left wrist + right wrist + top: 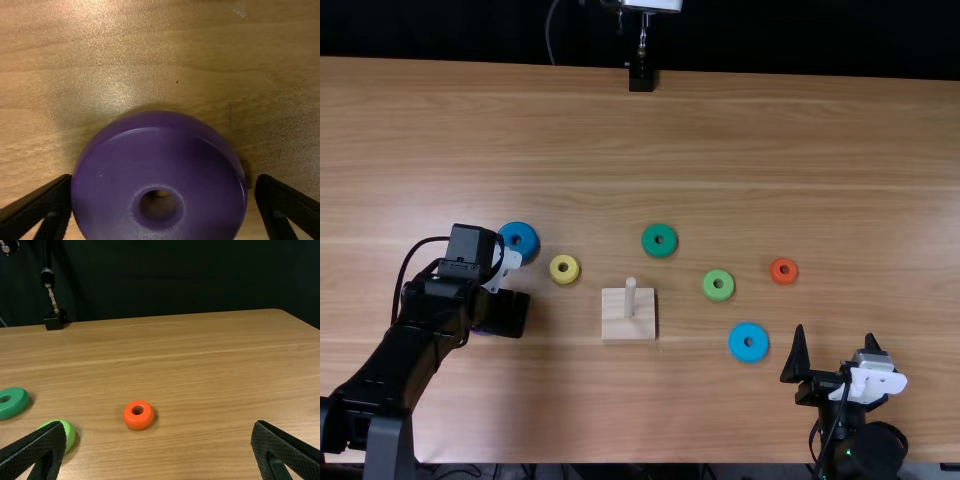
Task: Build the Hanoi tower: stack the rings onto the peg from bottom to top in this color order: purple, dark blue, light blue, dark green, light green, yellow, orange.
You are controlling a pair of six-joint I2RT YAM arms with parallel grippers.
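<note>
My left gripper [505, 312] is low over the table at the left; in its wrist view the left gripper [163, 181] is open, one finger on each side of the purple ring [120, 175]. A narrow gap separates the ring from one finger. The bare peg [630, 297] stands on its wooden base [628, 328]. Loose on the table lie the dark blue [506, 237], yellow [555, 270], dark green [659, 252], light green [718, 294], light blue [749, 355] and orange [783, 280] rings. At the near right, my right gripper [835, 343] is open; the right gripper [159, 424] has nothing between its fingers.
A black mount [641, 80] stands at the table's far edge. The dark blue ring lies just beyond the left gripper, with the yellow one to its right. The light blue ring is left of the right gripper.
</note>
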